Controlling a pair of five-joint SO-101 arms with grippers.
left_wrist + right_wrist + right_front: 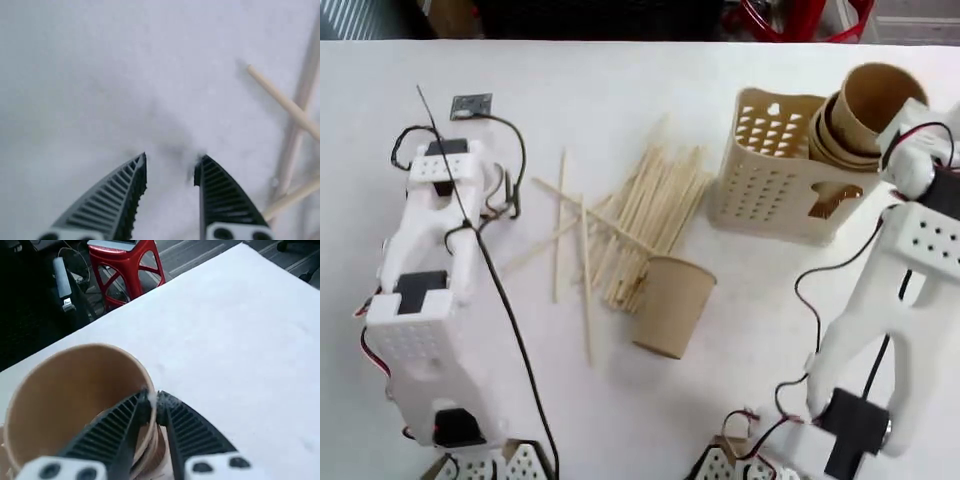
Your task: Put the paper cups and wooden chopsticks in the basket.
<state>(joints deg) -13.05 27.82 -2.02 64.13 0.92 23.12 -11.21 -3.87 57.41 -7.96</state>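
A cream perforated basket (770, 170) stands at the right of the table with paper cups (832, 138) nested inside it. My right gripper (150, 402) is shut on the rim of another brown paper cup (70, 400), which it holds tilted over the stack, the cup (875, 95) at the basket's right end. One more paper cup (670, 305) lies on its side mid-table, touching the pile of wooden chopsticks (640, 215). My left gripper (170, 162) is open just above bare table, with a few chopsticks (292, 130) off to one side.
A small dark square plate (470, 105) with a black cable lies at the back left. A red stool (125, 265) stands on the floor beyond the table's far edge. The left arm's body (425, 290) covers the left side of the table.
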